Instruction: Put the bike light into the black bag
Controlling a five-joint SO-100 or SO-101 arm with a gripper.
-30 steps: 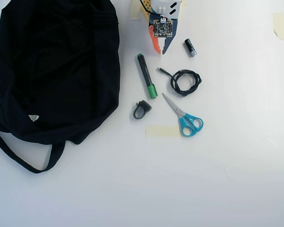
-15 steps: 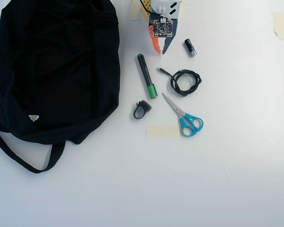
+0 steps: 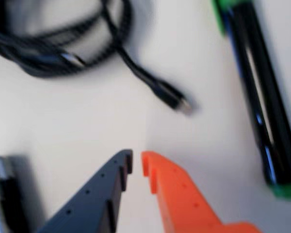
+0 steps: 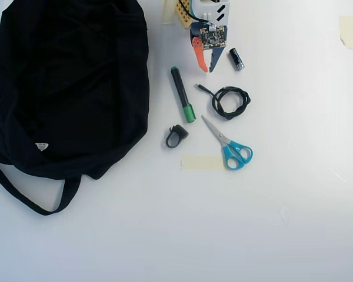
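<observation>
Black bag (image 4: 70,82); green-capped black marker (image 4: 182,94); teal-handled scissors (image 4: 229,145); orange/dark-blue pincer (image 4: 206,69).

Overhead view: bike light (image 4: 176,136) lies right of black bag (image 4: 65,88).

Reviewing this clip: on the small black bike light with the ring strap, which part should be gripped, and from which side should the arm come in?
Probably the chunky body of the small black rubbery bike light, taken from straight above. In the overhead view it lies flat with its ring loop toward the lower left and the body at the upper right; the loop looks thin and floppy. The orange-and-dark two-finger tool, slightly open, has bare table around the light, so a vertical approach looks clear.
</observation>
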